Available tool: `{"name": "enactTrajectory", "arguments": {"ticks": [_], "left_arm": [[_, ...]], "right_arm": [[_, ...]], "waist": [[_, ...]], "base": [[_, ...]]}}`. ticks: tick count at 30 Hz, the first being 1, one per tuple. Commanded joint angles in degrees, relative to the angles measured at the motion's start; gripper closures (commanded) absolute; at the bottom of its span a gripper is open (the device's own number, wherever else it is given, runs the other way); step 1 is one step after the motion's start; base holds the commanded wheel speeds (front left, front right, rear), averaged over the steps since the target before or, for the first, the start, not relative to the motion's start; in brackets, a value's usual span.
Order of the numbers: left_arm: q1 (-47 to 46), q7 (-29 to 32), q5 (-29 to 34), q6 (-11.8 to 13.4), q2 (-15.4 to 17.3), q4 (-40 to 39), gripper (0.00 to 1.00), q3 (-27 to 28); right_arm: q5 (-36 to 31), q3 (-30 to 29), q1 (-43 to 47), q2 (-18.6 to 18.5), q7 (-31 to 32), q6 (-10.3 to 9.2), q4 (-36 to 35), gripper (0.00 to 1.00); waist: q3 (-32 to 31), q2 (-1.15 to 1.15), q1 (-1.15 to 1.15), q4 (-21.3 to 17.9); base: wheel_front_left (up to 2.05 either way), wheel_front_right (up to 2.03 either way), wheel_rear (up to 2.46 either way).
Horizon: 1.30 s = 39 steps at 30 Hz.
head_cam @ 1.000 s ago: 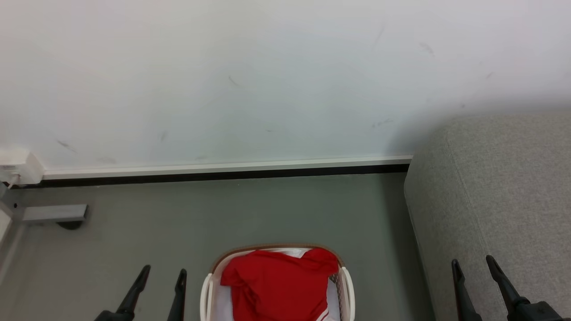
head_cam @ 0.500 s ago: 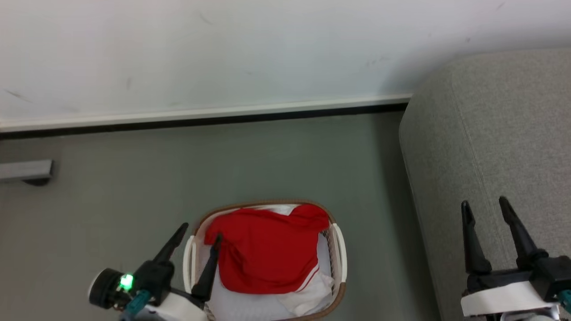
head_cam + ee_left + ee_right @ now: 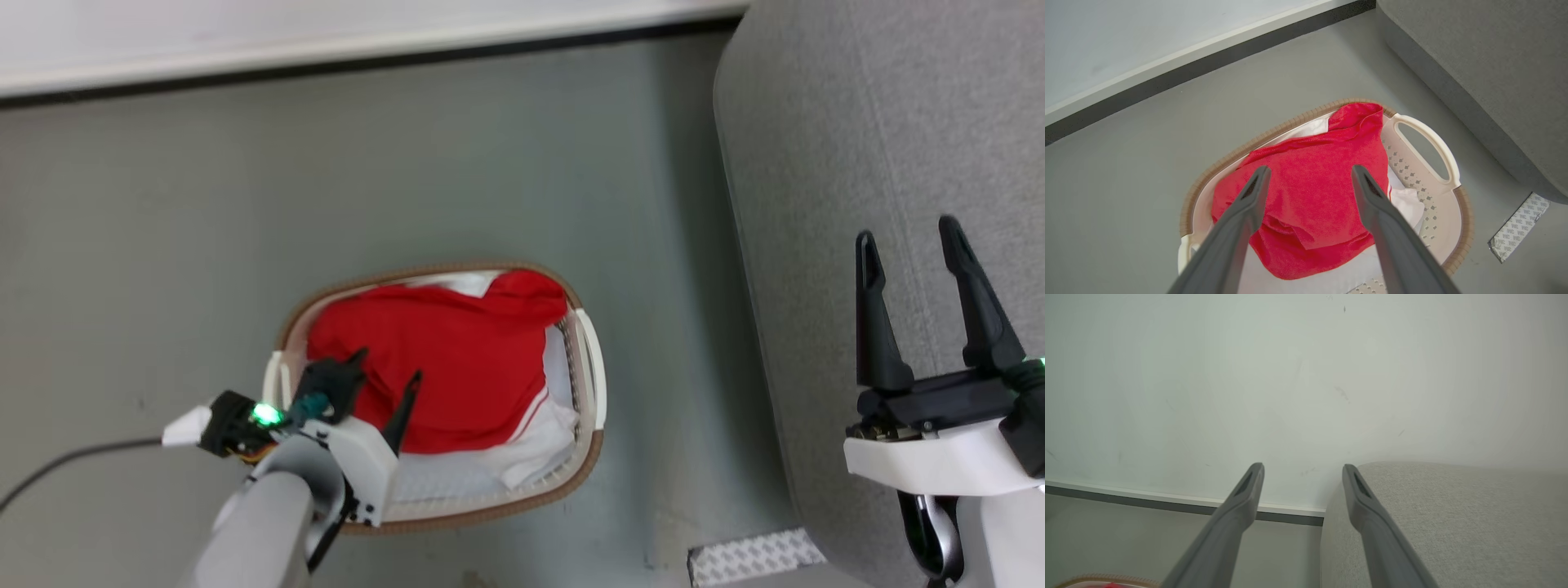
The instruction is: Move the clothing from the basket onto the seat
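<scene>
Red fabric, bright as anything: the clothing (image 3: 441, 359) lies heaped in the basket (image 3: 589, 367), white stripes showing at its lower edge and a pale white sheet (image 3: 457, 482) spread beneath it. The basket stands on the grey floor (image 3: 163, 204), near the big grey seat (image 3: 816, 122) with a strip of floor between them. Left gripper (image 3: 388, 365) hangs over the basket's left side, fingers spread wide above the red cloth, gripping nothing. Right gripper (image 3: 905, 229) hovers over the seat's edge, fingers parted as well, holding nothing.
</scene>
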Motion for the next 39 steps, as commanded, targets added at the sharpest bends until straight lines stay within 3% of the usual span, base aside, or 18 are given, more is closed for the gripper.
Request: {"name": "enactTrajectory", "arguments": {"ticks": [1, 13, 18, 28, 29, 30, 31, 32, 39], "left_arm": [[-1.0, 0.4, -0.4, 0.0, 0.8, 0.8, 0.0, 0.0], [-12.2, 3.2, -0.5, 1.5, 2.0, 11.8, 0.0, 0.4], [-15.3, 4.2, 0.2, 3.1, 2.9, 15.1, 0.0, 0.0], [-19.2, 4.8, 0.9, 3.4, 4.3, 19.1, 0.01, -1.5], [-19.4, 4.6, 0.9, 3.4, 4.4, 19.4, 0.37, -1.7], [-19.5, 4.4, 1.1, 3.3, 4.5, 19.7, 0.65, -1.9], [-19.7, 4.2, 1.1, 3.3, 4.5, 20.0, 0.87, -2.1], [-19.7, 4.0, 1.2, 3.3, 4.5, 20.1, 1.0, -2.3], [-18.9, 2.1, 0.1, 3.0, 3.3, 21.8, 1.0, -3.0]], "right_arm": [[-0.2, 0.3, -1.0, 0.0, 0.0, -0.12, -0.5, 0.0], [1.7, 2.3, -5.2, 0.0, 0.0, -0.12, -6.7, 0.0], [2.7, 3.7, -5.9, 0.0, 0.0, -0.12, -7.4, 0.0], [5.0, 4.6, -5.8, 0.0, 0.0, -0.12, -8.3, 0.0], [5.1, 4.7, -5.7, 0.0, 0.0, -0.12, -8.3, 0.0], [5.3, 4.7, -5.5, 0.0, 0.0, -0.12, -8.2, 0.0], [5.5, 4.7, -5.5, 0.0, 0.0, -0.12, -8.2, 0.0], [5.4, 4.7, -5.4, 0.0, 0.0, -0.12, -8.2, 0.0], [5.3, 3.8, -4.7, 0.0, 0.0, -0.12, -6.9, 0.0]], "waist": [[3.5, 0.0, -0.02, -1.5], [12.5, 0.0, -0.02, -3.5], [14.5, 0.0, -0.02, -4.6], [16.7, 0.0, -0.02, -7.1], [16.8, 0.0, -0.02, -7.2], [16.8, 0.0, -0.02, -7.4], [16.9, 0.0, -0.02, -7.5], [16.9, 0.0, -0.02, -7.6], [14.8, 0.0, -0.02, -7.0]], "base": [[0.0, 0.0, 0.0], [0.0, 0.0, 0.0], [0.0, 0.0, 0.0], [0.0, 0.0, 0.0], [0.0, 0.0, 0.0], [0.0, 0.0, 0.0], [0.0, 0.0, 0.0], [0.0, 0.0, 0.0], [0.0, 0.0, 0.0]]}}
